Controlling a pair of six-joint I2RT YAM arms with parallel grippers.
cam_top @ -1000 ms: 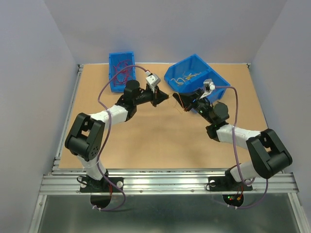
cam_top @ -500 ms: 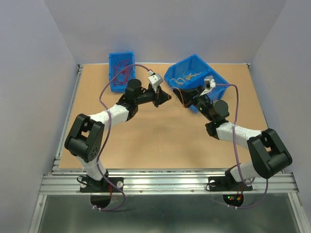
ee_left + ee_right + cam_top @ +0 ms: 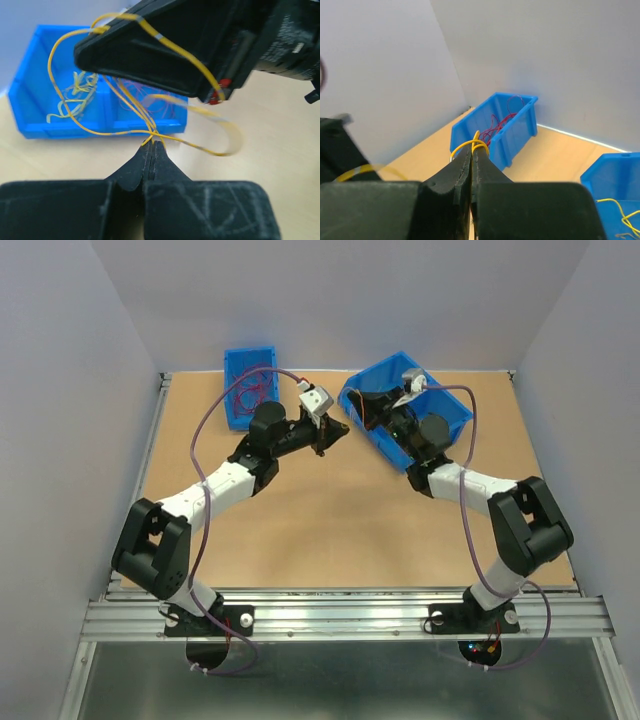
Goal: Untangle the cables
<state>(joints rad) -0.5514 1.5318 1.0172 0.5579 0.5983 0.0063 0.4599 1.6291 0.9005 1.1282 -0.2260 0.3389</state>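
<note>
My left gripper (image 3: 152, 143) is shut on several yellow cables (image 3: 100, 132) that stretch up to my right gripper (image 3: 165, 50), close in front of it. My right gripper (image 3: 476, 146) is shut on yellow cable loops (image 3: 463, 145). In the top view the left gripper (image 3: 336, 430) and the right gripper (image 3: 362, 406) nearly meet at the near left corner of the right blue bin (image 3: 450, 410). More yellow cables (image 3: 75, 95) lie in that bin. Dark red cables (image 3: 252, 392) lie in the left blue bin (image 3: 232, 368), which also shows in the right wrist view (image 3: 520, 120).
The two blue bins stand at the back of the brown table (image 3: 320, 530). Grey walls close in the back and sides. A metal rail (image 3: 340, 615) runs along the near edge by the arm bases.
My right gripper has moved back and left, up over the right bin's corner, with the yellow cables in it. My left arm has stretched slightly toward the back, still shut.
</note>
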